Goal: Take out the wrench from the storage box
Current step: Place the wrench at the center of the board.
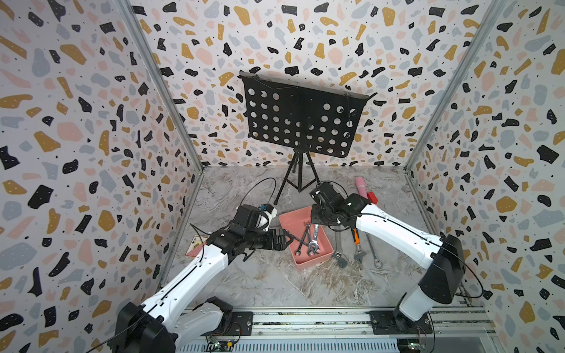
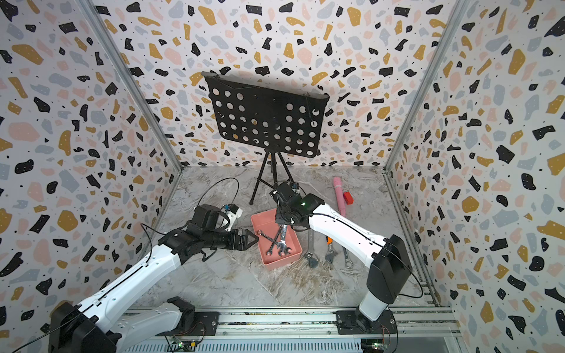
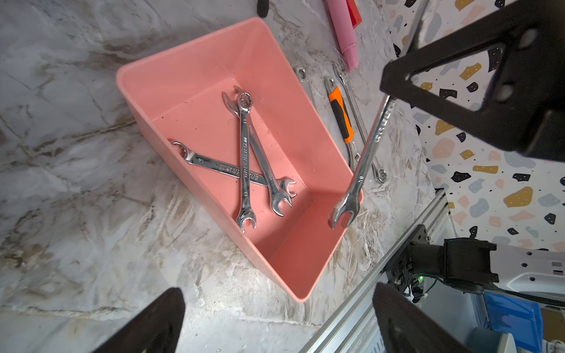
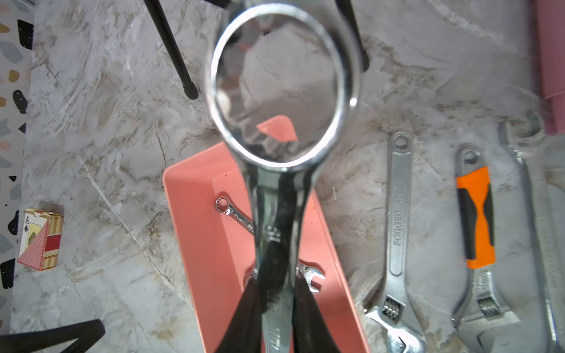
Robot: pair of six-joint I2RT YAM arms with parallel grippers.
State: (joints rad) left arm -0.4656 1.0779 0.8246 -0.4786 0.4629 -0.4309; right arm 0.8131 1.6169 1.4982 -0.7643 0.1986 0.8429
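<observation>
The salmon-pink storage box (image 1: 290, 220) (image 2: 262, 217) (image 3: 198, 70) (image 4: 195, 214) lies on the marble table between both arms. My right gripper (image 1: 317, 220) (image 2: 282, 222) (image 4: 276, 281) is shut on the shank of a chrome wrench (image 1: 315, 234) (image 2: 283, 233) (image 3: 368, 152) (image 4: 275, 214). That wrench hangs above the box's right side, open end down and clear of the floor of the box. Three more wrenches (image 1: 301, 242) (image 3: 244, 159) lie crossed inside the box. My left gripper (image 1: 287, 240) (image 2: 253, 240) (image 3: 278, 293) is open and empty at the box's left wall.
Two adjustable wrenches (image 1: 339, 249) (image 1: 356, 243), one with an orange handle, and a slim wrench (image 1: 373, 252) lie right of the box. A pink cylinder (image 1: 362, 189) and a red block (image 1: 372, 197) sit behind. A music stand (image 1: 301, 122) stands at the back, a card pack (image 1: 195, 244) at left.
</observation>
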